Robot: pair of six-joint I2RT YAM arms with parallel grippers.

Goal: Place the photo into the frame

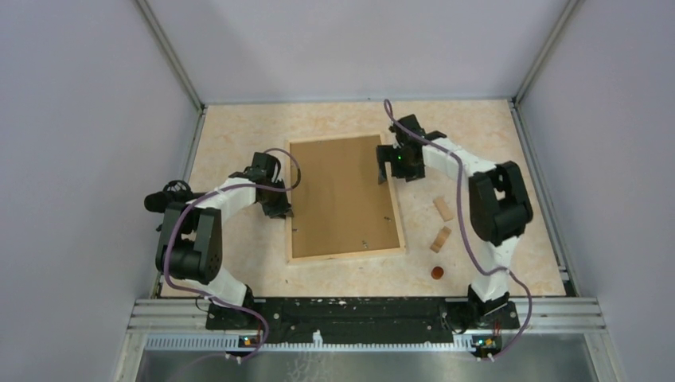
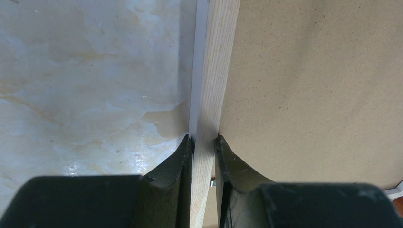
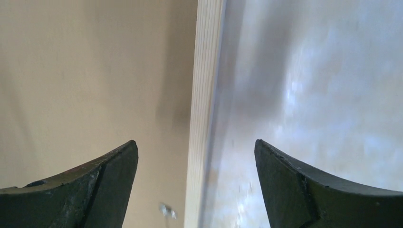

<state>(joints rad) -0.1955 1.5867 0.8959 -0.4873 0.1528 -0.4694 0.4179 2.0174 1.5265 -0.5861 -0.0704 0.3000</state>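
The pale wooden frame (image 1: 344,256) lies flat on the table, and the photo (image 1: 342,195) sits inside it with its plain brown board back up. Its picture side is hidden. My left gripper (image 1: 280,208) is shut on the frame's left slat; in the left wrist view the slat (image 2: 211,85) runs between the closed jaws (image 2: 204,140), with the board (image 2: 323,85) to its right. My right gripper (image 1: 388,167) hangs open over the frame's right slat near the far corner. In the right wrist view its jaws (image 3: 195,142) stand wide on either side of that slat (image 3: 205,95), touching nothing, with the board (image 3: 95,71) to the left.
Two small wooden blocks (image 1: 443,208) (image 1: 440,239) and a small brown disc (image 1: 437,272) lie right of the frame, beside the right arm. A small metal clip (image 3: 166,210) sticks out of the board by the right slat. Grey walls enclose the marbled table (image 1: 239,135).
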